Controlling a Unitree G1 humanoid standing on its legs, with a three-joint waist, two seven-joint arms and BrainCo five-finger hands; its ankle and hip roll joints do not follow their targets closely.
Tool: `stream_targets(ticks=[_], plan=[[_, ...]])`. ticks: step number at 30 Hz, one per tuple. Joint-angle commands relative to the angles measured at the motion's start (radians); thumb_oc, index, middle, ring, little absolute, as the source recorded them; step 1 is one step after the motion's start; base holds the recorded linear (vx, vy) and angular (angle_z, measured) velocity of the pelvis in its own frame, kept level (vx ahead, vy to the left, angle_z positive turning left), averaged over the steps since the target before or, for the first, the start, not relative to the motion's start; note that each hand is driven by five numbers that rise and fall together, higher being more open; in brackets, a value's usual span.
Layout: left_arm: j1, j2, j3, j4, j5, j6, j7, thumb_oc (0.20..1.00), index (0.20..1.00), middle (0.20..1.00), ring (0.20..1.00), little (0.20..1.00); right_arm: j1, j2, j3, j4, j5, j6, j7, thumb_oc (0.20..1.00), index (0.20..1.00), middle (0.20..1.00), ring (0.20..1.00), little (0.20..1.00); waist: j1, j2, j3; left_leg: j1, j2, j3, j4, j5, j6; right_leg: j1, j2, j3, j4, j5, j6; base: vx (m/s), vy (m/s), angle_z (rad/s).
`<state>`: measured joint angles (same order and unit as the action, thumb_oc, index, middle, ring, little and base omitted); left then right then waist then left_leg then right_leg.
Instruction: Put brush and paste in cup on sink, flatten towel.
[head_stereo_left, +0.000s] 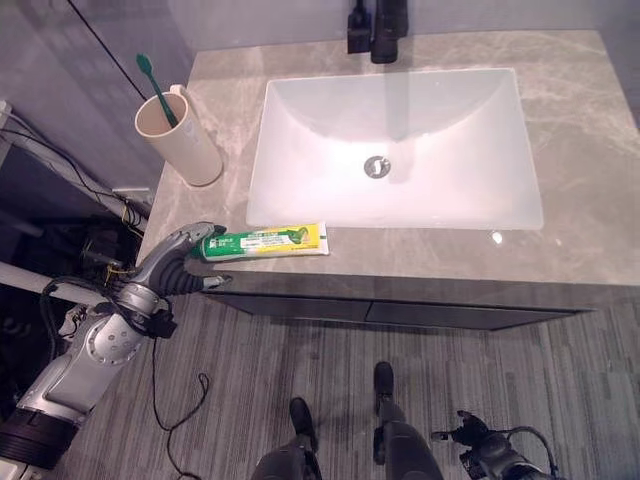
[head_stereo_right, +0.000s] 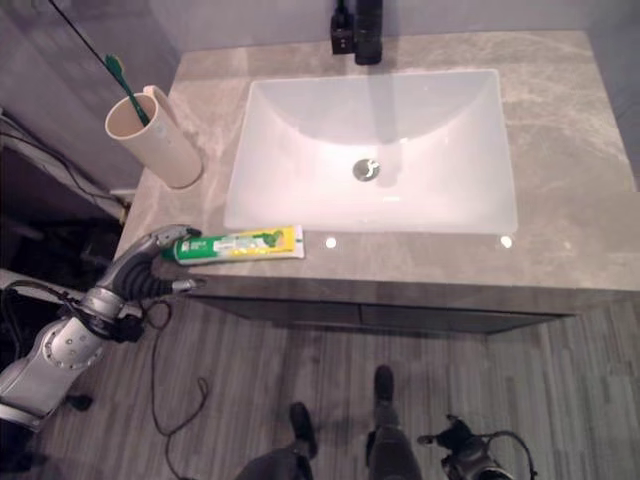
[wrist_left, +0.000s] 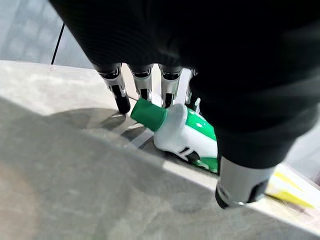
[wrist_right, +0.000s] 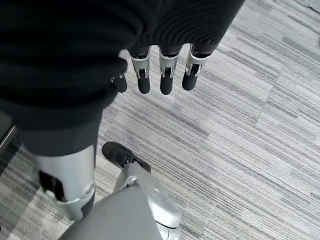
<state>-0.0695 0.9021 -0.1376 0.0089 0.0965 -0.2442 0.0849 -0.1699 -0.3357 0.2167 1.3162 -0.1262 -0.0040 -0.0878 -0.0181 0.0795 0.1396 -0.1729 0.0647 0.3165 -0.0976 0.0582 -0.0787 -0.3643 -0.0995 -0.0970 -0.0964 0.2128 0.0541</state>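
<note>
Grey marble desk (head_stereo_left: 560, 130) carries the paste (head_stereo_left: 265, 241) just before the sink (head_stereo_left: 395, 150), where our left hand (head_stereo_left: 185, 262) spreads its fingers (wrist_left: 120, 95) astride the capped end, unclosed; we judge a shallow pinch could nudge it off the near edge.

My green-capped white, green and yellow paste (head_stereo_left: 265, 240) lies on the veined grey counter (head_stereo_left: 560, 110); beige cup (head_stereo_left: 180, 138), green brush (head_stereo_left: 156, 87).

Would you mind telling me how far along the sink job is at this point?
Done: the green toothbrush stands in the beige cup on the counter. In hand: the left hand is at the cap end of the toothpaste tube, fingers and thumb either side, tube still lying flat. Left: tube into cup and flattening a towel. The right hand hangs open over the floor.
</note>
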Motion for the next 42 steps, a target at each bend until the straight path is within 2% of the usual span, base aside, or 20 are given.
stream_targets(ticks=[1,3,7,8,10,23,26,27,30,32,33,34,39,42], plan=[[0.009,-0.002,-0.041,0.037,0.021,0.018,-0.01,0.762,0.762,0.762,0.762,0.762,-0.041,-0.02,-0.019,0.02,0.051,0.0,-0.025,1.0,1.0,1.0,1.0,1.0,-0.014,-0.01,0.037,0.019,0.061,-0.075,0.01,0.026,-0.051,0.07,-0.085,0.012,0.009,0.023,0.104,0.0,0.0,0.0],[0.01,-0.005,-0.042,0.039,0.022,0.018,-0.012,0.74,0.74,0.74,0.74,0.74,-0.041,-0.02,-0.021,0.022,0.052,0.0,-0.023,1.0,1.0,1.0,1.0,1.0,-0.013,-0.008,0.037,0.02,0.061,-0.074,0.01,0.025,-0.05,0.072,-0.086,0.014,0.009,0.022,0.104,0.0,0.0,0.0],[0.01,-0.026,-0.051,0.053,0.017,0.024,-0.017,0.752,0.752,0.752,0.752,0.752,-0.045,-0.021,-0.016,0.034,0.038,0.005,-0.024,1.0,1.0,1.0,1.0,1.0,-0.015,-0.006,0.036,0.022,0.058,-0.071,0.01,0.018,-0.046,0.071,-0.087,0.018,0.009,0.022,0.104,0.0,0.0,0.0],[0.011,-0.04,-0.056,0.069,0.014,0.027,-0.017,0.702,0.702,0.702,0.702,0.702,-0.044,-0.02,-0.012,0.035,0.03,0.006,-0.022,1.0,1.0,1.0,1.0,1.0,-0.016,-0.004,0.038,0.024,0.059,-0.069,0.01,0.018,-0.045,0.071,-0.086,0.017,0.009,0.022,0.104,0.0,0.0,0.0],[0.011,-0.046,-0.057,0.073,0.012,0.028,-0.017,0.696,0.696,0.696,0.696,0.696,-0.043,-0.021,-0.011,0.033,0.027,0.007,-0.022,1.0,1.0,1.0,1.0,1.0,-0.018,-0.004,0.04,0.026,0.058,-0.068,0.01,0.017,-0.045,0.072,-0.086,0.018,0.009,0.022,0.104,0.0,0.0,0.0],[0.023,-0.072,-0.075,0.13,0.042,0.041,-0.035,0.655,0.655,0.655,0.655,0.655,-0.043,-0.026,0.005,0.019,0.009,0.006,-0.025,1.0,1.0,1.0,1.0,1.0,-0.019,-0.024,0.038,0.049,0.067,-0.06,0.01,0.017,-0.044,0.09,-0.076,0.023,0.009,0.018,0.098,-0.01,-0.003,-0.03],[-0.005,-0.087,-0.115,0.164,0.08,0.041,-0.039,0.655,0.655,0.655,0.655,0.655,-0.04,-0.026,-0.008,0.034,0.024,0.007,-0.026,1.0,1.0,1.0,1.0,1.0,-0.014,-0.028,0.03,0.057,0.065,-0.07,0.01,0.016,-0.042,0.109,-0.082,0.011,0.009,0.013,0.103,0.0,-0.06,0.03],[-0.032,-0.103,-0.168,0.204,0.097,0.039,-0.047,0.652,0.652,0.652,0.652,0.652,-0.023,-0.031,-0.03,0.05,0.047,0.008,-0.02,1.0,1.0,1.0,1.0,1.0,-0.007,-0.028,0.022,0.066,0.061,-0.082,0.01,0.015,-0.039,0.131,-0.091,-0.003,0.009,0.009,0.107,0.02,-0.075,0.08],[-0.071,-0.101,-0.232,0.217,0.133,0.03,-0.055,0.614,0.614,0.614,0.614,0.614,0.008,-0.041,-0.08,0.054,0.094,-0.002,-0.018,1.0,1.0,1.0,1.0,1.0,-0.007,-0.021,0.016,0.075,0.059,-0.091,0.01,0.011,-0.035,0.146,-0.095,-0.013,0.009,0.008,0.109,0.05,0.012,0.23],[-0.096,-0.111,-0.259,0.202,0.136,0.026,-0.057,0.539,0.539,0.539,0.539,0.539,0.038,-0.044,-0.112,0.061,0.11,-0.006,-0.018,1.0,1.0,1.0,1.0,1.0,-0.001,-0.017,0.009,0.08,0.059,-0.099,0.01,0.008,-0.032,0.154,-0.096,-0.025,0.009,0.004,0.111,0.02,0.038,0.25],[-0.111,-0.112,-0.291,0.195,0.15,0.019,-0.065,0.307,0.307,0.307,0.307,0.307,0.048,-0.047,-0.117,0.074,0.11,-0.003,-0.024,1.0,1.0,1.0,1.0,1.0,0.002,-0.016,0.002,0.082,0.06,-0.104,0.01,0.004,-0.031,0.163,-0.097,-0.032,0.009,0.001,0.111,0.01,0.025,0.09],[-0.123,-0.106,-0.318,0.188,0.165,0.015,-0.075,0.2,0.2,0.2,0.2,0.2,0.054,-0.051,-0.119,0.084,0.107,0.0,-0.022,1.0,1.0,1.0,1.0,1.0,0.004,-0.014,-0.002,0.084,0.061,-0.107,0.01,0.002,-0.03,0.167,-0.098,-0.037,0.009,-0.003,0.111,0.01,0.024,0.06],[-0.143,-0.085,-0.376,0.166,0.205,0.011,-0.101,0.2,0.2,0.2,0.2,0.2,0.062,-0.045,-0.109,0.095,0.099,0.008,-0.021,1.0,1.0,1.0,1.0,1.0,0.003,-0.016,-0.014,0.099,0.065,-0.104,0.01,-0.004,-0.031,0.182,-0.091,-0.038,0.009,-0.009,0.107,0.0,0.016,0.04],[-0.132,-0.069,-0.363,0.159,0.227,0.01,-0.094,0.2,0.2,0.2,0.2,0.2,0.064,-0.041,-0.104,0.089,0.093,0.005,-0.02,1.0,1.0,1.0,1.0,1.0,-0.001,-0.019,-0.017,0.108,0.069,-0.098,0.01,-0.005,-0.032,0.189,-0.084,-0.032,0.009,-0.01,0.103,0.0,0.009,-0.03]])
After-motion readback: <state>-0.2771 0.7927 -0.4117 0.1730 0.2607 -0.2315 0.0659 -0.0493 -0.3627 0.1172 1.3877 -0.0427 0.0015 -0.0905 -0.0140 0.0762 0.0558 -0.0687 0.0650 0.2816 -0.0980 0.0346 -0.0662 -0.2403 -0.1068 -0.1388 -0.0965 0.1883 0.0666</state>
